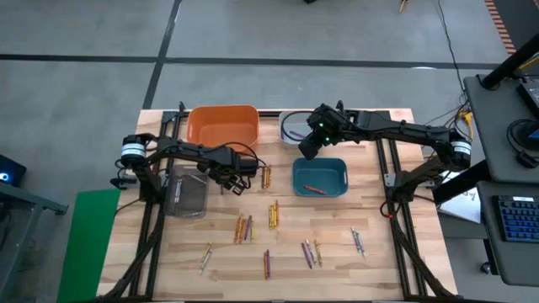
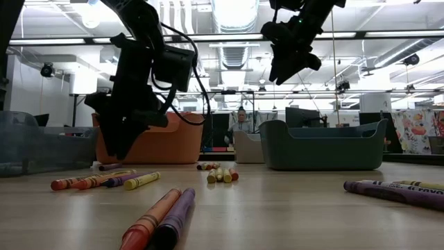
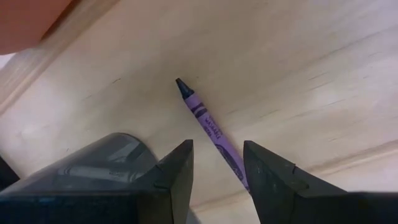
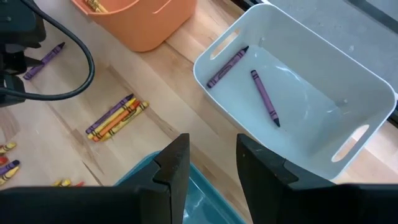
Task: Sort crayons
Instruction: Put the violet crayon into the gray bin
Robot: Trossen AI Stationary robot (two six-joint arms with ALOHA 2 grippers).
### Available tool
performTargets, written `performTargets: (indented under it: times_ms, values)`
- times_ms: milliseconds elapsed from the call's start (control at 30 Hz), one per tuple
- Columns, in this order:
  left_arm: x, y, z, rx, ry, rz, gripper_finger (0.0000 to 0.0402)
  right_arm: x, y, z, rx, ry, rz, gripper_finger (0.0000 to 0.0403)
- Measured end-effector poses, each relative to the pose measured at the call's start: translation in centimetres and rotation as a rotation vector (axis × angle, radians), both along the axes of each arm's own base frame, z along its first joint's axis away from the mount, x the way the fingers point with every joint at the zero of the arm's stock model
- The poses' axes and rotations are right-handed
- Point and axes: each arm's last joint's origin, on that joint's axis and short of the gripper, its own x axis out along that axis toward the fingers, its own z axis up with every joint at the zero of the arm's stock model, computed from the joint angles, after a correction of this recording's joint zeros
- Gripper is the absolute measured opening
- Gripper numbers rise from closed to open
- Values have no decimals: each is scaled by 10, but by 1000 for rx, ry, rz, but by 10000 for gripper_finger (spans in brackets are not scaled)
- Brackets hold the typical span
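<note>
A purple crayon point(image 3: 208, 124) lies flat on the wooden table. My left gripper point(image 3: 217, 146) hangs open just above it, one finger on either side of its blunt end, beside the clear grey bin point(image 1: 187, 195). My right gripper point(image 4: 211, 146) is open with nothing in it, high above the gap between the white bin point(image 4: 298, 81) and the teal bin point(image 1: 320, 177). Two purple crayons point(image 4: 264, 98) lie in the white bin and a red one point(image 1: 314, 188) in the teal bin. Several more crayons point(image 1: 274, 213) lie scattered over the table's near half.
The orange bin point(image 1: 223, 124) stands at the far edge, left of the white bin, with crayons point(image 4: 96, 5) inside. A small bunch of crayons point(image 1: 266, 177) lies just right of my left gripper. Bare wood shows between the crayon groups.
</note>
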Motion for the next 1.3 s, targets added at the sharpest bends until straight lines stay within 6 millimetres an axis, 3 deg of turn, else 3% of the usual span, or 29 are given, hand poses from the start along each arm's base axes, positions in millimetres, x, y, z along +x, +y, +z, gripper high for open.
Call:
performTargets:
  times_ms: [1300]
  values:
    - [-3, -3, -16, -17, -58, 25, 116, 0, 0, 0, 1, -4, 1, 101]
